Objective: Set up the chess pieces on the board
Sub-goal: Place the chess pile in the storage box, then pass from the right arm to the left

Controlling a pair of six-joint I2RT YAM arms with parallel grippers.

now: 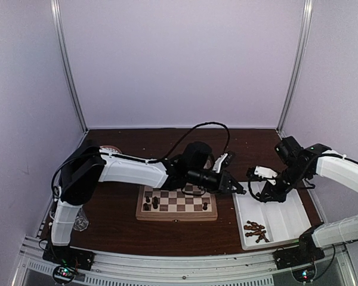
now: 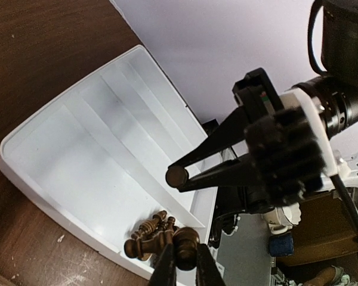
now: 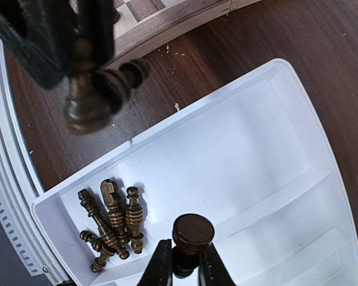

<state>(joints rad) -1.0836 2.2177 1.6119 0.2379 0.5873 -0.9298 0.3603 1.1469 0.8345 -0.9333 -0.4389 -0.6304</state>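
The board (image 1: 176, 210) lies mid-table with a few dark chess pieces (image 1: 151, 204) standing on it. My left gripper (image 2: 186, 247) hangs over the far left corner of the white tray (image 2: 77, 155), shut on a dark brown piece (image 2: 187, 236). Close beside it, my right gripper (image 3: 185, 244) is shut on another dark piece (image 3: 193, 228), whose round base faces the camera. Several dark pieces (image 3: 110, 223) lie heaped in the tray's end compartment. In the top view the left gripper (image 1: 237, 189) and the right gripper (image 1: 252, 192) nearly meet at the tray's left edge. No cream-white pieces show.
The white divided tray (image 1: 283, 214) sits right of the board, its other compartments bare. A clear glass (image 1: 80, 223) stands by the left arm's base and a round object (image 1: 110, 149) lies at the back left. Purple walls close in the table.
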